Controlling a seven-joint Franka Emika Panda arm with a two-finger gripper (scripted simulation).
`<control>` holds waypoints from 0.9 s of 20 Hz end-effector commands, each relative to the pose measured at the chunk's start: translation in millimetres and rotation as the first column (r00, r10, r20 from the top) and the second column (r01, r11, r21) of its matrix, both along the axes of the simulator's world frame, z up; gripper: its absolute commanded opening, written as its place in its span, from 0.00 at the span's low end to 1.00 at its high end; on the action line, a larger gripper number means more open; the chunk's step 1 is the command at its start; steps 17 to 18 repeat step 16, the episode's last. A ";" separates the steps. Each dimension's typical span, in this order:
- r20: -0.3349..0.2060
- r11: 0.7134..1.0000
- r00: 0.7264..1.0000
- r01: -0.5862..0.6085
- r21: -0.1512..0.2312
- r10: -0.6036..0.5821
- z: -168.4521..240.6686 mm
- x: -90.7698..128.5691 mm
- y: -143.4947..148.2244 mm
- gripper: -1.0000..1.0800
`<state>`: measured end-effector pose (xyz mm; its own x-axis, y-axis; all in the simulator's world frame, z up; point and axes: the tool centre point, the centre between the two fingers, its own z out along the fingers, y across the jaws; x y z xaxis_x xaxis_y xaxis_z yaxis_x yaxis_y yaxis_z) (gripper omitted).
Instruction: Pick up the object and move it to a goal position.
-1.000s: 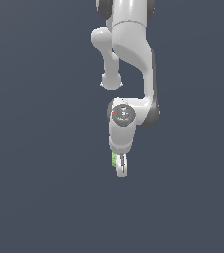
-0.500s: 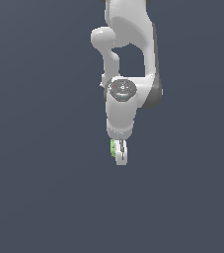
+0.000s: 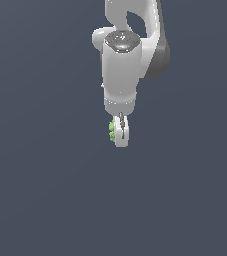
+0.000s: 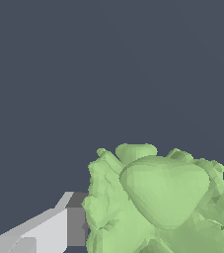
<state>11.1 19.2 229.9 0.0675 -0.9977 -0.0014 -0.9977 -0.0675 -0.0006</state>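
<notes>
I have the gripper (image 3: 120, 136) clenched on the object (image 3: 112, 131), a lumpy light-green thing pinched between the fingers (image 4: 44, 230) so it rides with the arm. It hangs at the fingertips against plain dark background, and I see no goal marker, so I judge the carry unfinished.

Open, featureless dark space surrounds the tool (image 3: 120, 134) on every side in the exterior view; nothing stands near it. The only thing crowding the fingers is the light-green lumpy object (image 3: 112, 131) clamped between them.
</notes>
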 end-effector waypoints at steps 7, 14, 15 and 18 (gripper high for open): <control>-0.001 1.000 1.000 -0.001 -0.002 0.001 50.9 -9.6 -4.1 0.00; 0.000 1.000 1.000 -0.001 -0.002 0.001 56.3 -9.3 -3.8 0.00; -0.001 1.000 1.000 -0.002 -0.002 0.002 55.4 -9.0 -3.6 0.00; -0.001 1.000 1.000 -0.002 -0.002 0.002 55.1 -8.9 -3.6 0.00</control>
